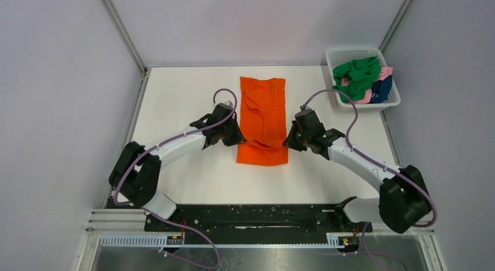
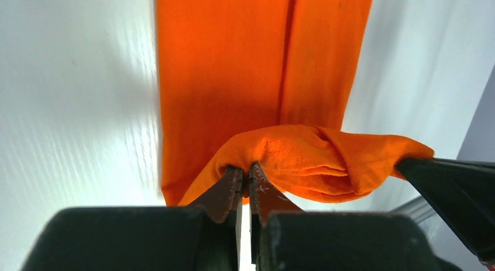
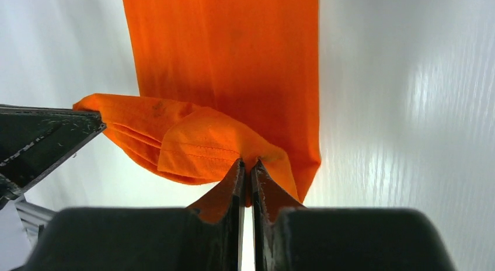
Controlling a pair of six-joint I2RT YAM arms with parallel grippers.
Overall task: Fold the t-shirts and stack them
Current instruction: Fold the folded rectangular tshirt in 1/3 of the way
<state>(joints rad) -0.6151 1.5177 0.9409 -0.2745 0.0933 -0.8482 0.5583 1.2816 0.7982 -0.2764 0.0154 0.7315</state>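
Currently | 1 orange t-shirt point(image 1: 262, 107) | left hand point(image 2: 246, 173), right hand point(image 3: 247, 166) clamp its edge | basket point(image 1: 350, 51): seemingly 3 shirts point(image 1: 357, 77)

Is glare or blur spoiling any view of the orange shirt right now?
Top external: sharp, evenly lit, orange t-shirt clear. Left wrist: bright streaky glare on the table left of it, cloth readable. Right wrist: same sheen on the table's right side, cloth readable.

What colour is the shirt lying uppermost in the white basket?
Green shirt; the top external view shows it best.
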